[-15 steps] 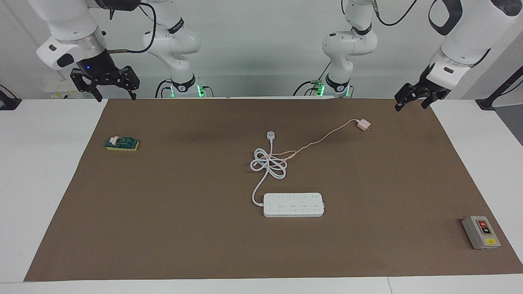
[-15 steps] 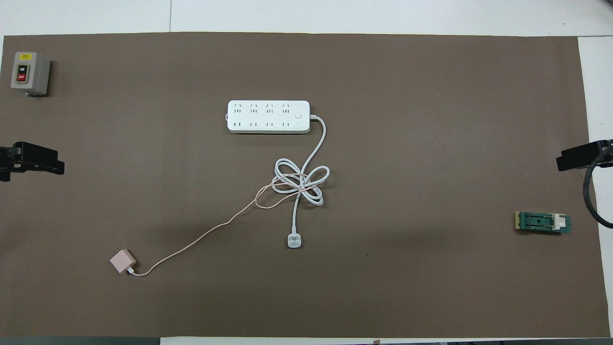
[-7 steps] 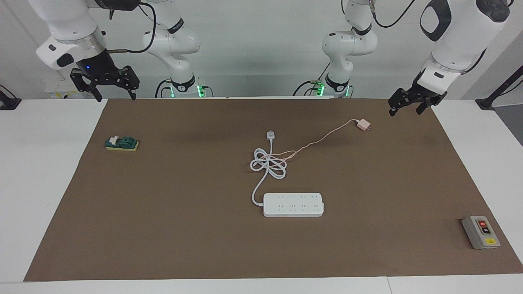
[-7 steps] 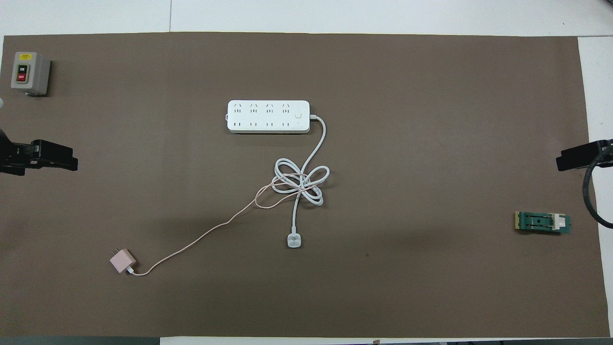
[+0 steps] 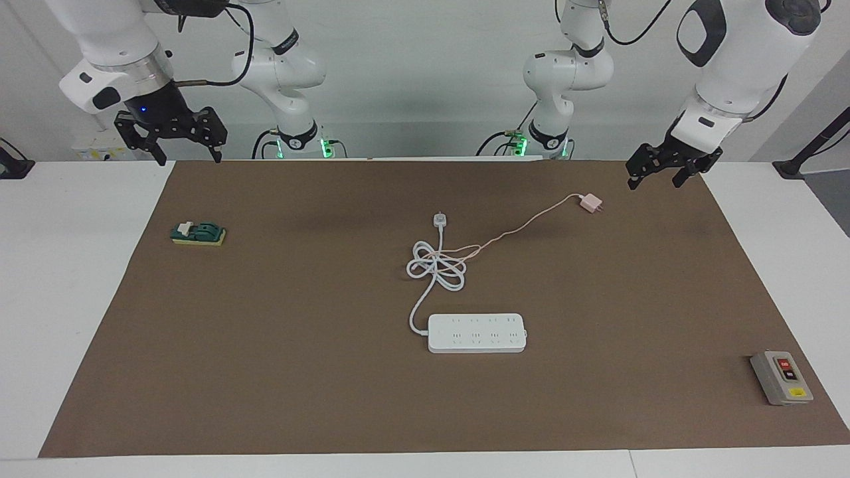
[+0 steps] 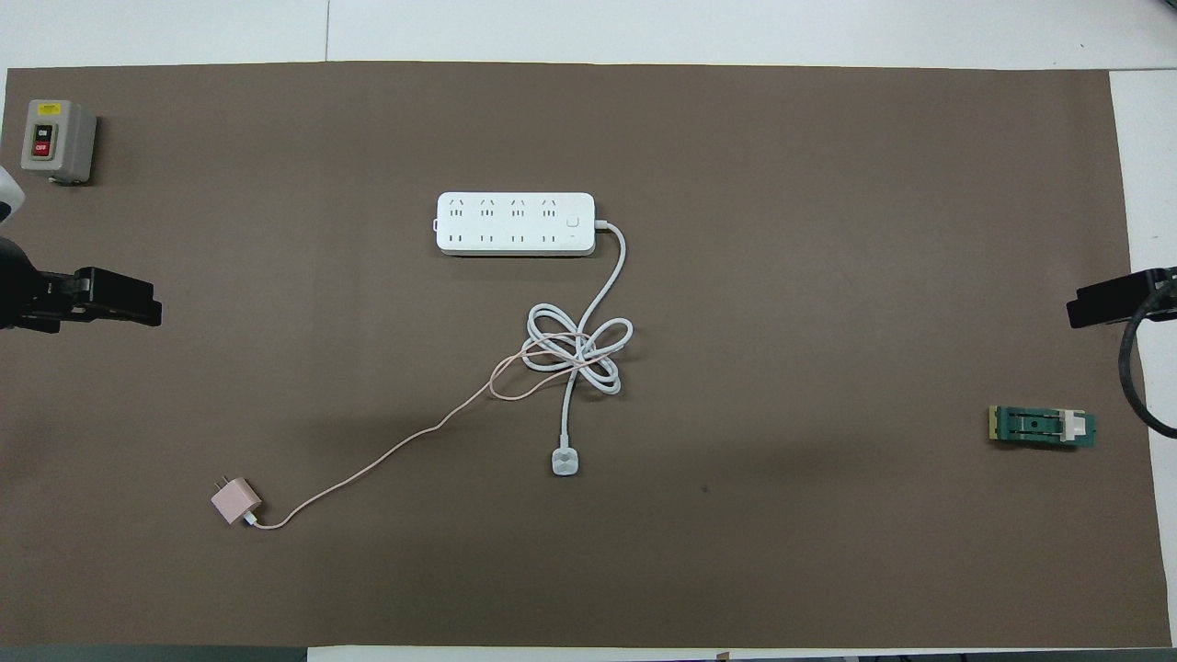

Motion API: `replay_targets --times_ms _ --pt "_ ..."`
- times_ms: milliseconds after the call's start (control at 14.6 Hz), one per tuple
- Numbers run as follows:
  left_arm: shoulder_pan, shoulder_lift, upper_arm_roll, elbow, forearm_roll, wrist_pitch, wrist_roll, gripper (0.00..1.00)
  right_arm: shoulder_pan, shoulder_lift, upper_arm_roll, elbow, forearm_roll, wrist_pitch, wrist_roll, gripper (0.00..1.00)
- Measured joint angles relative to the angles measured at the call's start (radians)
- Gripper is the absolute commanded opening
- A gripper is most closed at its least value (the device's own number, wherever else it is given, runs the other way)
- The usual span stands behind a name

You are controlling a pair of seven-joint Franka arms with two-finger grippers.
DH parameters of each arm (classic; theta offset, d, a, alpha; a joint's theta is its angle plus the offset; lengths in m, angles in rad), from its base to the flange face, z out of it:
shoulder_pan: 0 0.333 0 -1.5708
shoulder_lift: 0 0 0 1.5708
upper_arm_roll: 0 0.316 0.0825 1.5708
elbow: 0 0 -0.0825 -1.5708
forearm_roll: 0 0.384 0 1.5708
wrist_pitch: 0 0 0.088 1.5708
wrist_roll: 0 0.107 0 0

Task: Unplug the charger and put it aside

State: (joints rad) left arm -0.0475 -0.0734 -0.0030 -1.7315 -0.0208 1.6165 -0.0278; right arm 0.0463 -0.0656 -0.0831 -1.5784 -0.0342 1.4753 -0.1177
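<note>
brown-matted bench (image 5: 265, 372). charger (image 5: 590, 203) lies unplugged, near my end, well clear of power strip (image 5: 477, 332). left claw (image 5: 654, 174) wide, raised beside charger; right claw (image 5: 178, 141) wide, waiting.

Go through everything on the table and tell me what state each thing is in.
charger: unplugged, lying on the mat
power strip: every socket empty
white plug: unplugged, cord looped
switch box: upright on the mat
left end effector: open, empty
right end effector: raised, empty, waiting
</note>
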Motion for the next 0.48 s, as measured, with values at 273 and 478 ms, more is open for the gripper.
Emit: replay_targets --times_ms 273,478 --pt "0.0 0.0 0.0 0.001 0.0 0.0 0.018 1.0 0.0 0.0 0.0 0.0 0.001 0.0 0.0 1.0" --pt "0.0 -0.002 0.0 0.001 0.0 0.0 0.065 1.0 0.0 0.0 0.001 0.0 0.001 0.0 0.0 1.0"
